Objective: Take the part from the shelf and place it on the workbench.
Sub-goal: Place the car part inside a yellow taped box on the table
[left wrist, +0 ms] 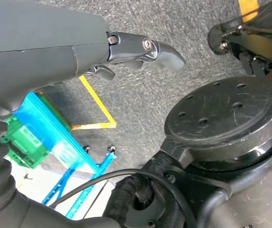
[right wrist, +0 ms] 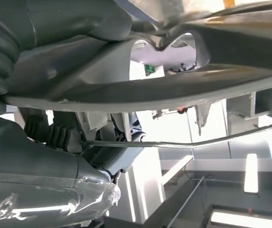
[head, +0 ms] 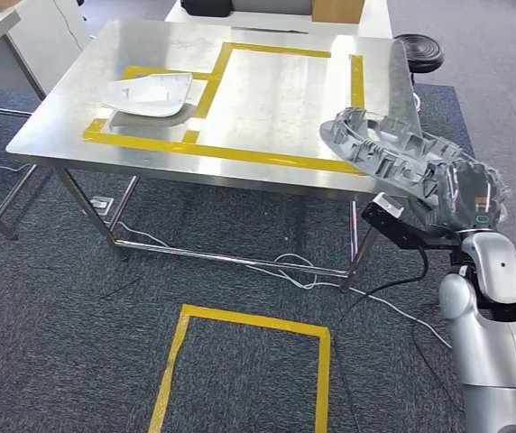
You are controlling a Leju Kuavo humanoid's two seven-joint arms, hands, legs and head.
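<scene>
Grey ribbed plastic part [head: 384,149], long and curved with open cells, sits in the robot's right hand [head: 470,194], which grips it at its near end; the rest juts out from the hand over the right front corner of the stainless steel workbench [head: 276,99] marked with yellow tape lines. The part hangs above the bench edge, tilted. In the right wrist view the part's [right wrist: 170,90] dark curved rim runs across just past the hand [right wrist: 55,142]. A white curved panel [head: 148,93] lies on the bench's left side, well apart. The left hand [left wrist: 134,50] hangs over grey carpet [left wrist: 145,95], fingers loosely apart, holding nothing.
</scene>
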